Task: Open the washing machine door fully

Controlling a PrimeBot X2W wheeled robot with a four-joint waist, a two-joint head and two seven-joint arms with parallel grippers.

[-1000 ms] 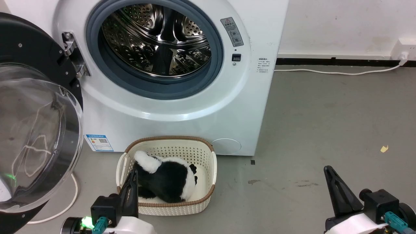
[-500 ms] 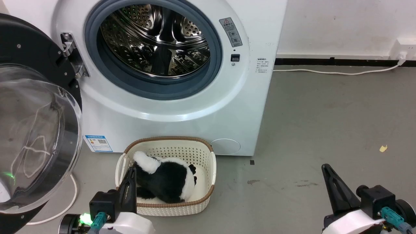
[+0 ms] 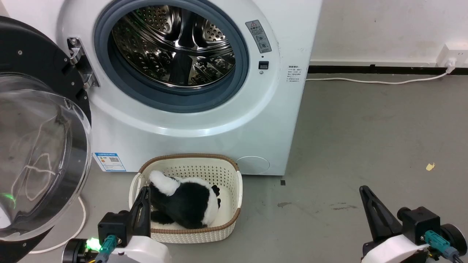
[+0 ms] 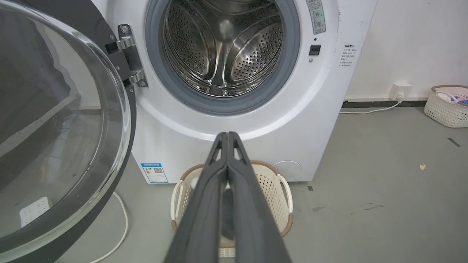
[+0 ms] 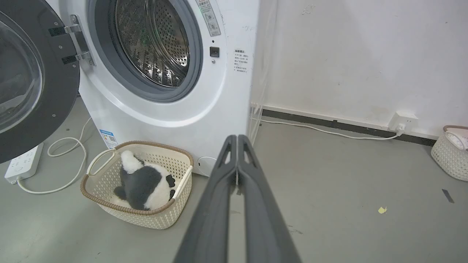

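Left tool (image 3: 145, 191), closed tight and empty, sits right of the open washing machine door (image 3: 40, 138), not touching.

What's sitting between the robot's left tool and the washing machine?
A cream basket holding a black-and-white plush toy sits between the left tool and the washing machine, in the head view.

Washing machine door (image 4: 55, 120) swung wide, steel drum (image 4: 223, 47) exposed, left gripper (image 4: 227, 136) closed, basket (image 4: 283, 204) below
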